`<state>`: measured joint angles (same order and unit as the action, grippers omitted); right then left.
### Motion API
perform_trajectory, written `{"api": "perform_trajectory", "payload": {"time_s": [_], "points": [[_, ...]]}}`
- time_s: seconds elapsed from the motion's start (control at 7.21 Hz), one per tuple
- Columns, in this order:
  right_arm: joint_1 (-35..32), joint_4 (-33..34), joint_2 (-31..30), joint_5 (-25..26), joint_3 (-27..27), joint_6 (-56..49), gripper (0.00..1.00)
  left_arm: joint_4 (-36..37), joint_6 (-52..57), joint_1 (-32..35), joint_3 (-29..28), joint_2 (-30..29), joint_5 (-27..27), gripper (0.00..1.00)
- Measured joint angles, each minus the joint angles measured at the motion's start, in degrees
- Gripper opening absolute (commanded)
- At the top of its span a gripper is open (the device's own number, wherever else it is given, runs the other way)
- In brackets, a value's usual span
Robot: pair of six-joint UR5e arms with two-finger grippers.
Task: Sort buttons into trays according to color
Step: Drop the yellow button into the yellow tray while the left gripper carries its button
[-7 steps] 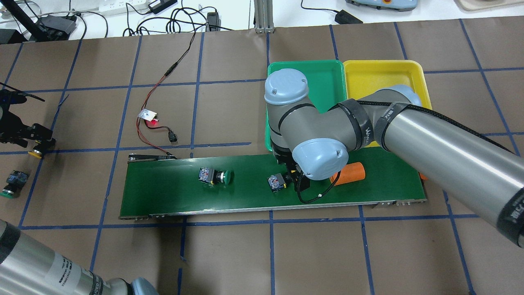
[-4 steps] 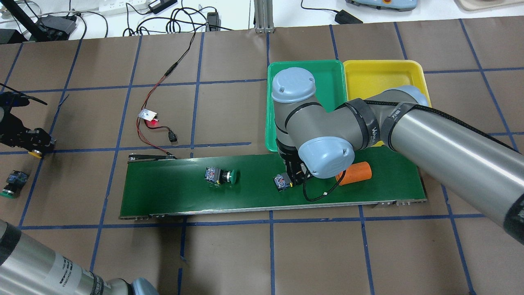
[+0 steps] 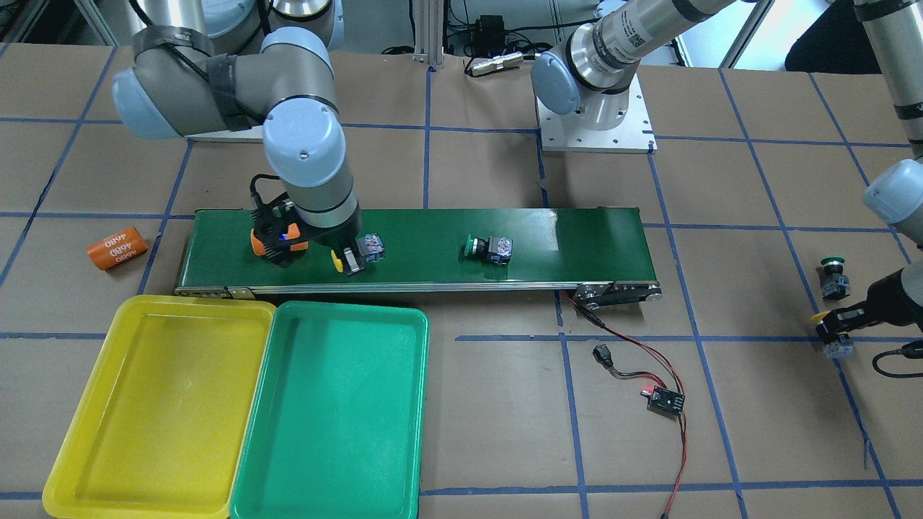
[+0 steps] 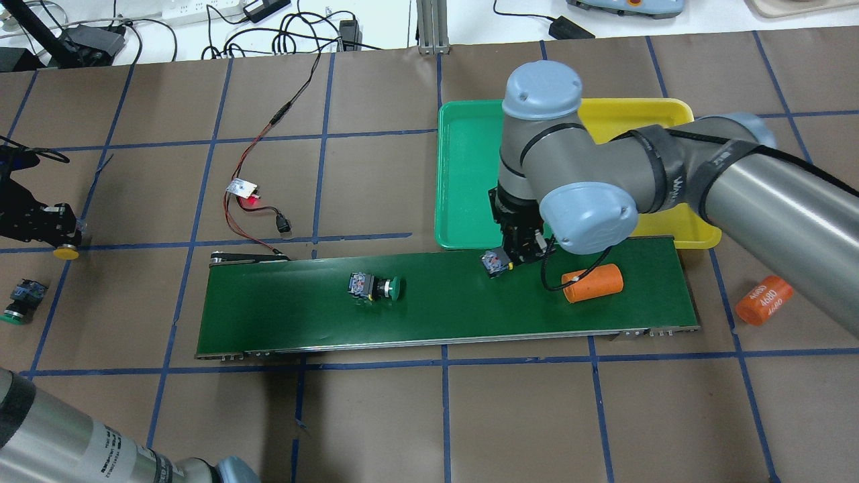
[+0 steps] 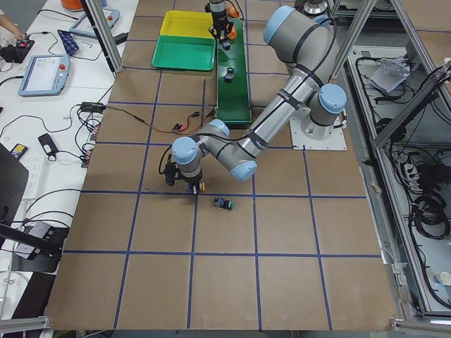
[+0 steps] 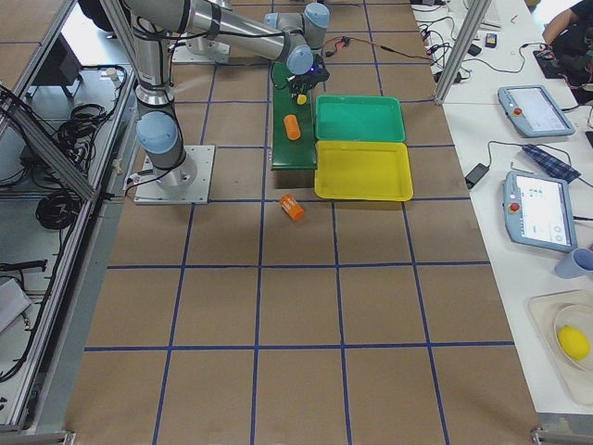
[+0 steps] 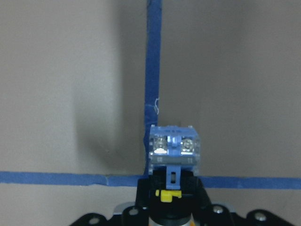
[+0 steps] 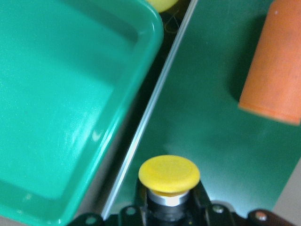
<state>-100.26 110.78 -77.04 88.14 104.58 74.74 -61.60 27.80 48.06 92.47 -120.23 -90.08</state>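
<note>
The right gripper (image 3: 351, 256) is clenched on a yellow-capped button (image 8: 169, 175). It grips the blocky body, so the cap juts out ahead of the jaws where nothing should snag it on release. The button appears to be lifted clear of the conveyor belt (image 4: 302, 315), right at the belt's edge. Directly past that edge, ahead of the jaws, lies the green tray (image 3: 332, 411), which is the wrong colour for this load. The yellow tray (image 3: 159, 404) sits touching it on the far side, so I judge a sideways carry is needed. On the belt just beside the jaws rests an orange cylinder (image 4: 592, 283). A green button (image 4: 376, 287) lies on the belt well apart on the opposite side.

The left gripper (image 4: 62, 236) is also closed, grasping a second yellow button (image 7: 174, 150) whose blue-and-clear body sticks out in front of the jaws. It is held low over the table (image 4: 523, 416), probably for placing on the belt. Another green button (image 4: 19, 298) lies near these jaws on the table.
</note>
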Motion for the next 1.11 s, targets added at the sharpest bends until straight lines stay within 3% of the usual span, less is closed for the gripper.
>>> {"api": "perform_trajectory", "payload": {"time_s": [0.42, 0.83, 0.97, 1.11], "points": [[13.9, 0.2, 1.5, -0.1, -5.2, -14.9, 0.00, -11.7, -34.2, 5.4, 2.6, 10.1, -0.1, 0.04], [18.4, 0.5, 10.2, 0.4, -13.8, -22.0, 0.00, -13.7, -67.0, 15.7, 14.2, 20.9, 0.1, 0.04], [20.2, 1.0, 11.5, 0.4, -14.4, -24.4, 0.68, -13.5, -76.6, 19.3, 18.0, 24.2, 0.2, 0.04], [22.1, 1.8, 12.6, 0.5, -14.5, -27.0, 0.96, -13.4, -86.2, 22.8, 20.2, 26.7, 1.4, 0.05]]}}
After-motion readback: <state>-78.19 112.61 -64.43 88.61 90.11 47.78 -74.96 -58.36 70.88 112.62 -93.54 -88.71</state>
